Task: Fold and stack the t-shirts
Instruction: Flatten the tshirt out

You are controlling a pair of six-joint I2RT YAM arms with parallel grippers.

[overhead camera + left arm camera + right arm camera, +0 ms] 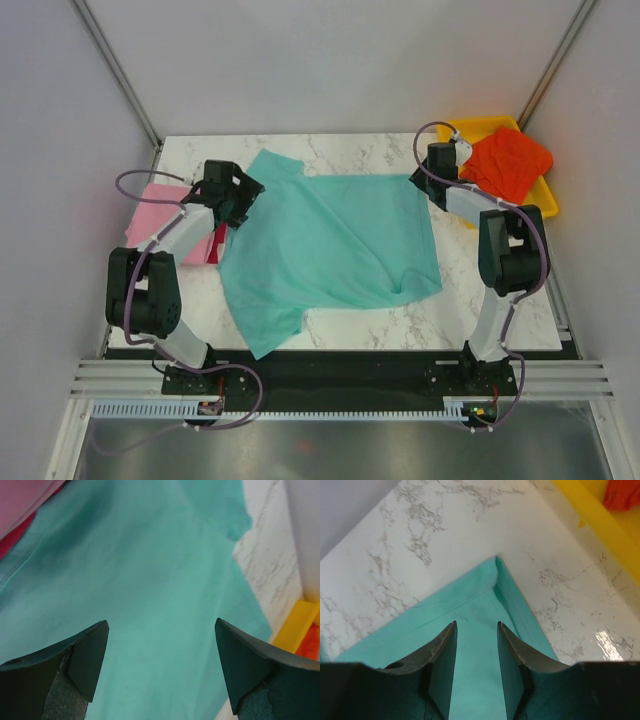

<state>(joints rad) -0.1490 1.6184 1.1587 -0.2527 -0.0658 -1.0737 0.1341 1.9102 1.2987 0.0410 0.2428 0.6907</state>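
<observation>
A teal t-shirt (330,240) lies spread across the marble table, one sleeve toward the front edge. My left gripper (243,190) hovers over its far left part near the collar, open, with only teal cloth (150,580) below the gripper (161,622). My right gripper (420,180) sits over the shirt's far right corner (492,575). That gripper (476,625) is partly closed, and the cloth lies flat under the gap. A pink t-shirt (155,205) lies folded at the left on a crimson one (215,248). An orange-red t-shirt (508,163) lies crumpled in the tray.
The yellow plastic tray (545,200) stands at the table's far right corner, close to my right gripper. Grey walls with metal posts enclose the table at the back and sides. Bare marble (470,300) shows right of the teal shirt.
</observation>
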